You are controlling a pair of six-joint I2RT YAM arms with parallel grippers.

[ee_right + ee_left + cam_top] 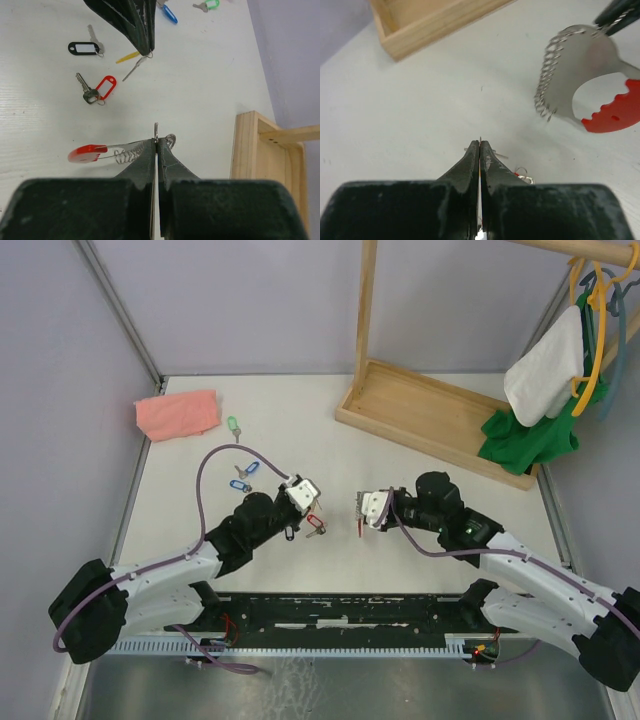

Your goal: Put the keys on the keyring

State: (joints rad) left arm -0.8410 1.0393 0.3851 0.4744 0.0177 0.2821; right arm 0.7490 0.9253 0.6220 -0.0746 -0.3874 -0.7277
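Note:
My right gripper [156, 142] is shut on the keyring and holds it above the table; its red crescent [87, 152] and silver coil [125, 152] stick out to the left. The keyring also shows in the left wrist view [590, 95]. My left gripper [479, 142] is shut on a yellow-tagged key; the yellow tag [127, 56] and silver blade [134, 67] hang from its tips. In the top view the left gripper [306, 502] faces the right gripper [366, 512] across a small gap. A red-tagged key [102, 89] and a black-tagged key [84, 48] lie on the table.
Two blue-tagged keys [243, 477] and a green-tagged key [233, 425] lie behind the left arm. A pink cloth [178, 413] lies at the back left. A wooden rack base [440, 415] stands at the back right, with white and green clothes [545, 390] on hangers.

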